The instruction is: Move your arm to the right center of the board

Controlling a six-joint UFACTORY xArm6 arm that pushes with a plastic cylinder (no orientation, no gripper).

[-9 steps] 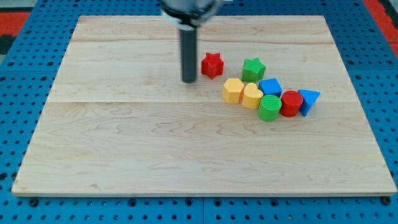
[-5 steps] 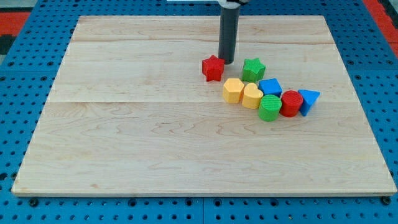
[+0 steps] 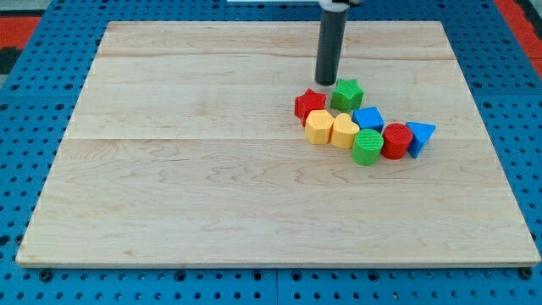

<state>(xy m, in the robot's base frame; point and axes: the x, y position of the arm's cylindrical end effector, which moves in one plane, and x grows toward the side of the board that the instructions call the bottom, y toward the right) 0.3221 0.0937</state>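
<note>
My tip [image 3: 326, 82] stood on the wooden surface [image 3: 212, 195], in the upper part of it and a little to the view's right of the middle. The arm had no tool to open or close; it ended only in the dark rod, which came down from the view's top edge. The tip was just above the red star block [image 3: 310, 104] and just to the left of the green star block [image 3: 346, 94], very near to both; I could not tell if it touched them.

All 8 blocks lay together in 1 group. The red star block touched the yellow hexagon block [image 3: 318, 126] below it. Beside that one, to the right, was the yellow heart block [image 3: 344, 131], then the green cylinder block [image 3: 367, 146], the red cylinder block [image 3: 396, 141] and the blue triangle block [image 3: 420, 136], in a row going slightly downward to the right. The blue cube block [image 3: 368, 119] sat between the green star block and the green cylinder block.

The right center of the surface was well apart from the tip, to the view's right of the whole group.
</note>
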